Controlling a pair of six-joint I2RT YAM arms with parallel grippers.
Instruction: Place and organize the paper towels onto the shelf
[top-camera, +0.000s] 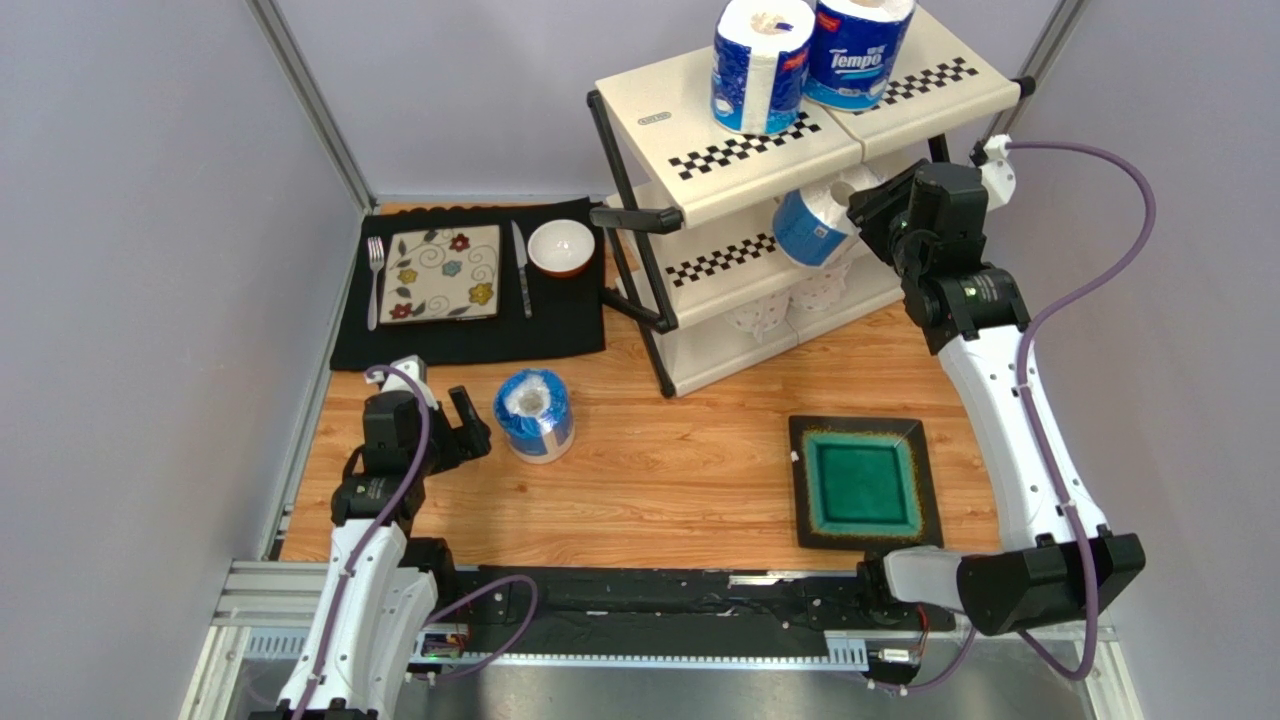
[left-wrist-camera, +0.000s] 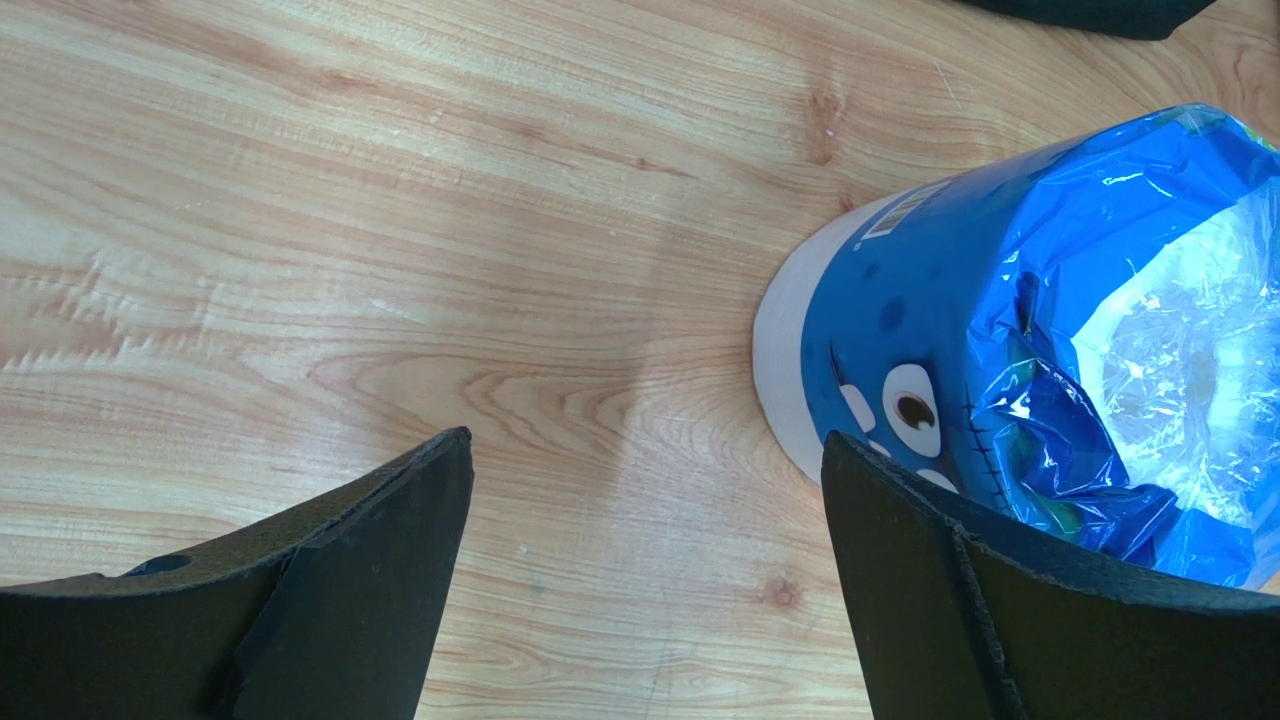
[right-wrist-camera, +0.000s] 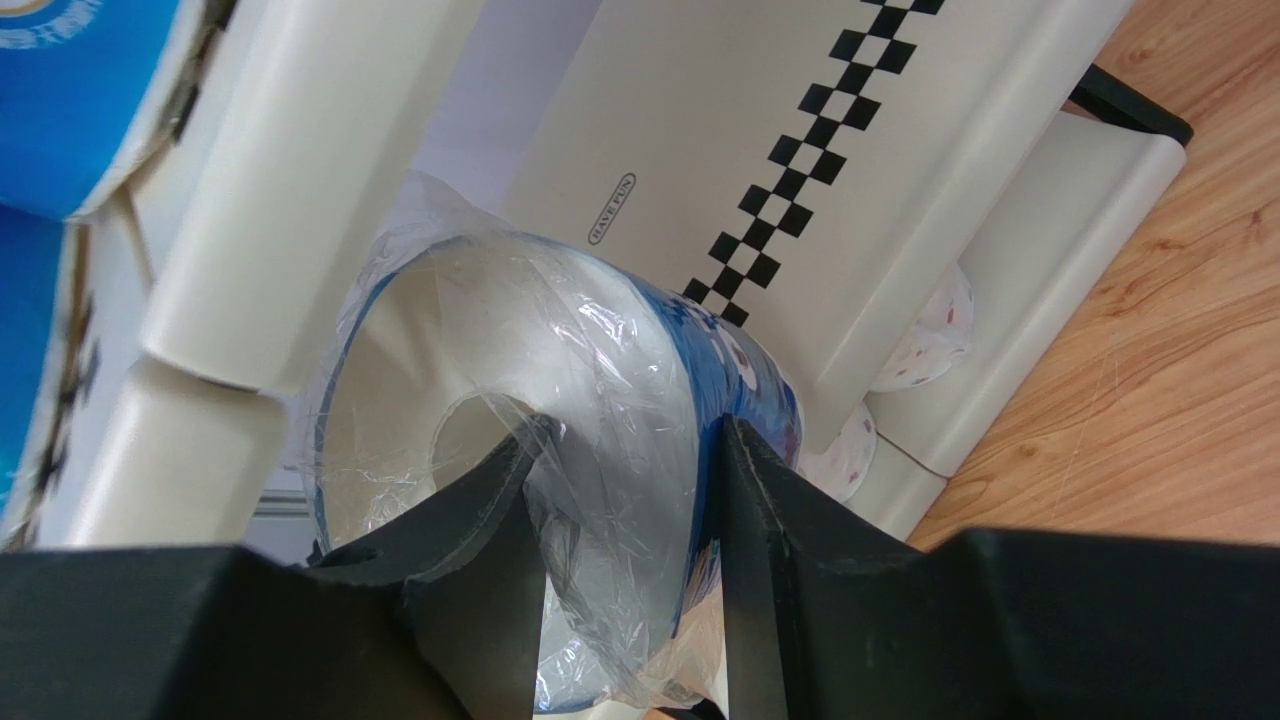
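The shelf (top-camera: 661, 105), upper right of the top view, is cream with black-and-white checkered strips and a black frame. On its top, the left roll (top-camera: 763, 68) and the right roll (top-camera: 860, 53) are white in blue wrappers with white print. The middle-tier roll (top-camera: 816, 225) is blue and white under clear film. The bottom rolls (top-camera: 763, 315) are white, perhaps with small reddish dots. The table (top-camera: 706, 450) is light brown wood grain. The tray (top-camera: 863, 480) is dark green with a near-black border. The mat (top-camera: 564, 323) is black, and the plate (top-camera: 440, 275) is cream with coloured flowers.
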